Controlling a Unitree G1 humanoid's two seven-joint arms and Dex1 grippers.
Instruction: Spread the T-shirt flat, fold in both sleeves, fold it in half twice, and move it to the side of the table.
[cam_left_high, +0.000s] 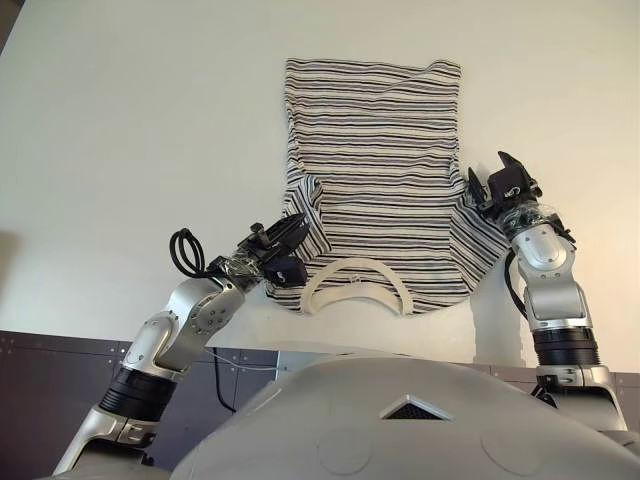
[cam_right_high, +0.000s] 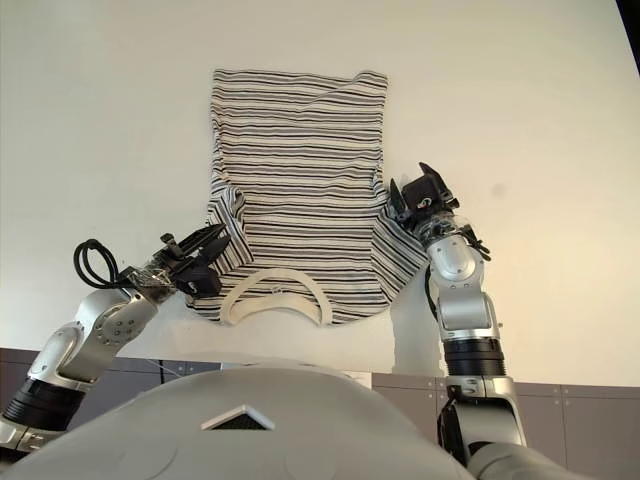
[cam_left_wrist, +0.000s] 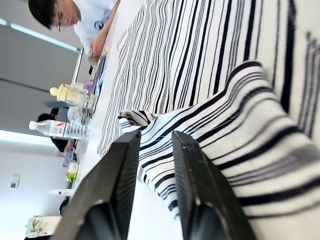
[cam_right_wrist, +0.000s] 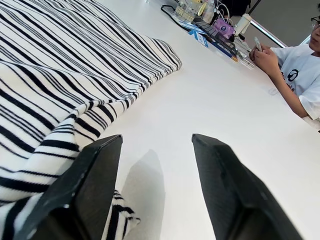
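A black-and-white striped T-shirt lies spread on the white table, its white collar toward me. Its left sleeve is turned in over the body. My left gripper hovers at that sleeve's near edge, and its fingers stand a narrow gap apart, with striped cloth just beyond the tips and nothing between them. The right sleeve lies out to the side. My right gripper is wide open above the bare table beside it, with the sleeve next to one finger.
The table's near edge runs just in front of the collar. Bare table lies to both sides of the shirt. Bottles and small clutter stand at the table's far end.
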